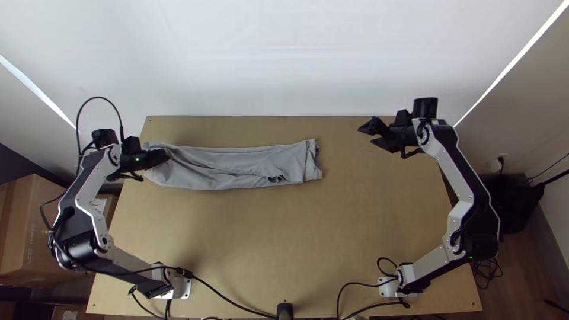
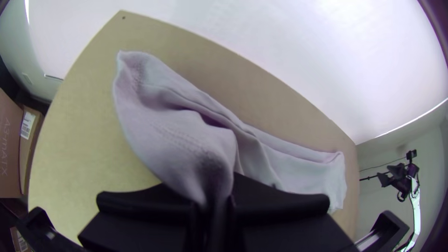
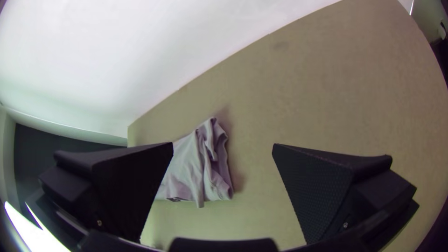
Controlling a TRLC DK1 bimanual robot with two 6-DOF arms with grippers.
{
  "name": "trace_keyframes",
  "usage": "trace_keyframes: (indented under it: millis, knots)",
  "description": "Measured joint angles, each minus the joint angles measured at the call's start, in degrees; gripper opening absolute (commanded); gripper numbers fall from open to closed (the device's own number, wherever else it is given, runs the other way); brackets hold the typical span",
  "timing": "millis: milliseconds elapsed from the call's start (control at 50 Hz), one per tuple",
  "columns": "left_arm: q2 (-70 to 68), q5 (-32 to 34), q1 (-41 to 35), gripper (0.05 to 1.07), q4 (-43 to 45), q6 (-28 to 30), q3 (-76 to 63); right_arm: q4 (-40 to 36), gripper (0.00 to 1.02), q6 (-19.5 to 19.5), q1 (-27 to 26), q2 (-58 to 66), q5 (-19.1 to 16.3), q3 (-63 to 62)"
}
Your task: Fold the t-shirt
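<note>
Top view: grey t-shirt [image 1: 243, 168] is lying as a long, rumpled strip at table's [image 1: 284, 237] far left; L gripper [image 1: 165, 155] is pinching its left end. R gripper [image 1: 367, 135] is hanging open, well apart, to the right. Next fold is prob. needing that end carried right, low & slow, w/ firm grip, edges aligning & right end not dragging.

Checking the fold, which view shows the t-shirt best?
The top view, showing nearly the whole t-shirt as a strip. The left wrist view shows the left gripper holding one end; the right wrist view, its other end.
</note>
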Motion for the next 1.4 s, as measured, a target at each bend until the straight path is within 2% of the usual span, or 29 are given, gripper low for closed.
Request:
trace_keyframes:
  millis: [220, 360, 540, 820, 1060, 1400]
  knots:
    - [-5.64, 0.83, -3.39, 0.08, -5.55, -0.9, 2.75, 0.04, 0.98, -1.81, 1.11, 0.07, 1.22, -2.64]
    - [-6.25, 0.42, -11.28, 0.08, -6.19, -4.87, 6.71, 0.0, 0.98, -2.25, 1.14, 0.07, 1.31, -3.54]
    - [-4.31, -3.98, -24.02, 0.08, -7.5, -9.42, 15.72, 0.02, 0.98, -2.25, 1.16, 0.07, 1.68, -3.8]
    - [4.74, -9.57, -38.05, 0.08, -8.52, -12.85, 27.39, 0.11, 0.98, -2.25, 1.16, 0.07, 2.75, -4.57]
    - [12.9, -12.07, -45.09, 0.08, -8.92, -13.88, 32.5, 0.13, 0.98, -2.25, 0.98, 0.04, 3.15, -4.98]
    - [24.06, -13.6, -50.95, 0.08, -11.47, -15.85, 43.6, 0.13, 0.98, -2.25, -0.42, -0.76, 3.82, -6.8]
